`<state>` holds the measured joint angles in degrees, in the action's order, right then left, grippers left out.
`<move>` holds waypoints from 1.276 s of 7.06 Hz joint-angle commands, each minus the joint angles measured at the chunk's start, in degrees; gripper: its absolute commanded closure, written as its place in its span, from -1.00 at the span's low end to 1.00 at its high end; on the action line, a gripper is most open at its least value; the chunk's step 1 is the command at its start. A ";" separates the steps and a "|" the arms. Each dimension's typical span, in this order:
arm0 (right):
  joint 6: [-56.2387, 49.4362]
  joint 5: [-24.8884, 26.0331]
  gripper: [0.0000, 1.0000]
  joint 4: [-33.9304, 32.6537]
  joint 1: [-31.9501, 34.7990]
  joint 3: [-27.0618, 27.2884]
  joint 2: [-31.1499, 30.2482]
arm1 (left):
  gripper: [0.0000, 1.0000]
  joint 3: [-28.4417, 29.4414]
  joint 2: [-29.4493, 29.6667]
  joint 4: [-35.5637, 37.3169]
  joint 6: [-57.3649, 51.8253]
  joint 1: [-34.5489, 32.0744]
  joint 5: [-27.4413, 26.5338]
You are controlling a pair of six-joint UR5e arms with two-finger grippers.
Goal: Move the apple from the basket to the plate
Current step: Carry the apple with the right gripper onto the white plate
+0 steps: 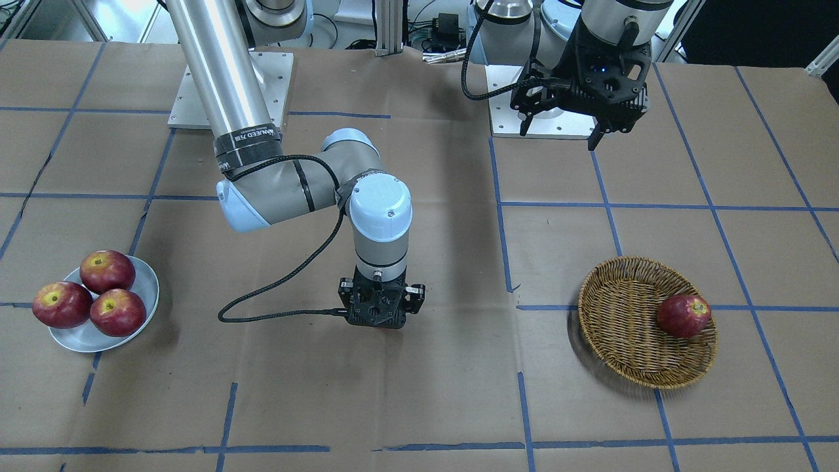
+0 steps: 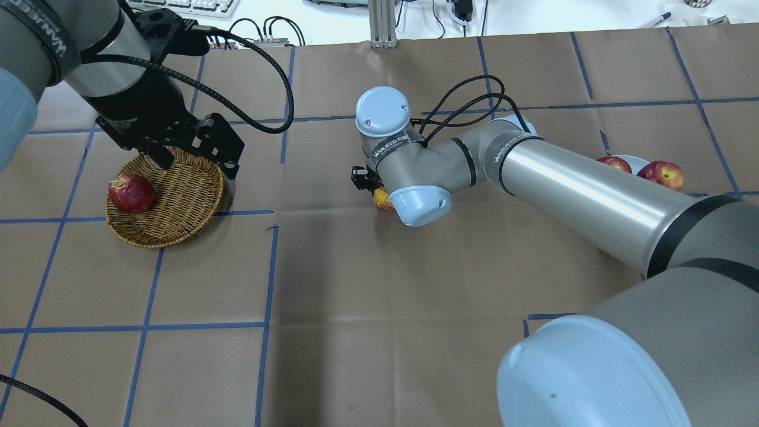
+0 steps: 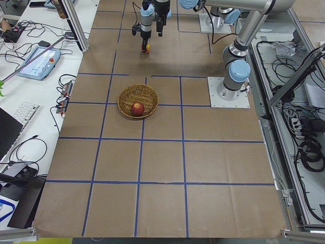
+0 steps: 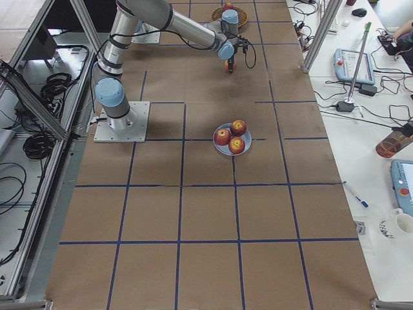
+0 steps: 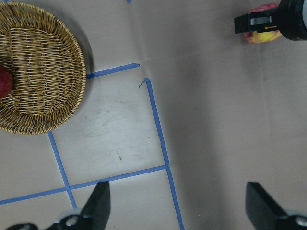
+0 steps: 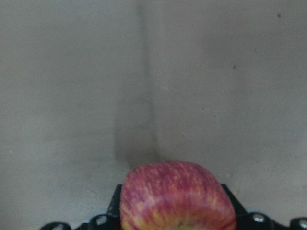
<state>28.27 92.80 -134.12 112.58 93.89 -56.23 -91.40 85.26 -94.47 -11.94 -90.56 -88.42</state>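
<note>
My right gripper (image 1: pixel 378 320) is closing on the pinkish-red, yellow-streaked apple (image 6: pixel 177 196) on the bare middle of the table, between basket and plate. The apple also shows in the overhead view (image 2: pixel 382 199), under the wrist. The wicker basket (image 1: pixel 616 308) holds one darker red apple (image 1: pixel 683 315). The pale plate (image 1: pixel 78 337) carries three dark red apples. My left gripper (image 1: pixel 560 128) is open and empty, raised above the table on the robot's side of the basket.
Brown paper with blue tape lines covers the table. The right arm's cable (image 1: pixel 275 288) loops down beside its wrist. The arm bases' mounting plates (image 1: pixel 544 105) stand at the robot's edge.
</note>
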 commanded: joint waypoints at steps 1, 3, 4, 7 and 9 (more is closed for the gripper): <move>-0.06 -0.07 -0.12 0.35 -0.60 -0.72 -0.98 | -0.97 -0.01 0.00 0.07 -0.01 0.03 0.09; -0.41 -0.34 -0.13 5.15 -3.75 -0.64 -7.10 | -0.97 -0.01 0.08 0.08 0.08 -0.06 0.09; -4.76 -0.51 -0.14 10.67 -7.51 -0.55 -11.23 | -0.97 -0.01 0.08 0.08 0.08 -0.06 0.09; -22.58 -0.60 -0.13 22.47 -20.51 0.33 -20.66 | -0.97 -0.01 0.08 0.08 0.08 -0.06 0.00; -38.21 -0.60 -0.13 23.64 -30.88 0.42 -21.55 | -0.97 -0.01 0.08 0.08 0.08 -0.06 0.00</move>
<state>-0.35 92.18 -111.48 87.97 94.25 -77.03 -91.41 85.34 -94.39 -11.86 -90.62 -88.41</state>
